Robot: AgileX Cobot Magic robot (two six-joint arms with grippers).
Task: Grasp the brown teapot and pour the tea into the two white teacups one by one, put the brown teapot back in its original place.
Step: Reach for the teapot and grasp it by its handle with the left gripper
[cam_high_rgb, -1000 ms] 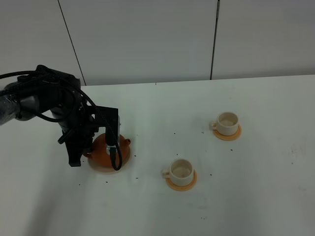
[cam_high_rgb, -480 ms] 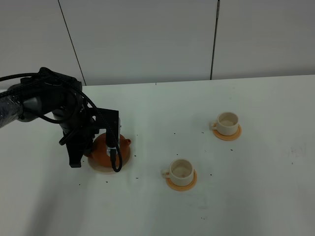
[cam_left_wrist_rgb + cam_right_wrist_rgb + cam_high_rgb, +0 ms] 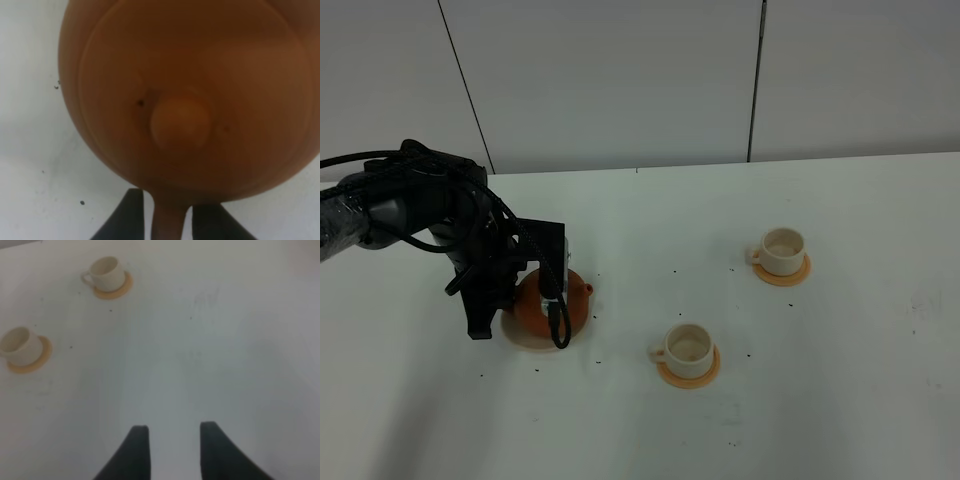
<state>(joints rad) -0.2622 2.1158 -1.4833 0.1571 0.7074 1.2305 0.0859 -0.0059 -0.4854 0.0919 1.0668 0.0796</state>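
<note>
left claw (image 3: 169, 201) is straddling the handle of the brown teapot (image 3: 575, 305) for the lift; whether it is pinching, i cannot tell. teapot is sitting on its saucer (image 3: 525, 343), right claw (image 3: 174, 427) idling apart and empty.

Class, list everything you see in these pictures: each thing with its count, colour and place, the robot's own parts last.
brown teapot: one, terracotta brown, on the saucer, left part of the table
saucer: one, pale beige, under the teapot
white teacups: two, off-white; one far right, one nearer the front
coasters: two, orange, one under each cup
table: one, white, dotted with dark specks
wall: pale grey panels, behind the table
left arm: one, black, above the teapot
left claw: one, black, fingers either side of the teapot's handle; grip unclear
right claw: one, black, open above the table
</note>
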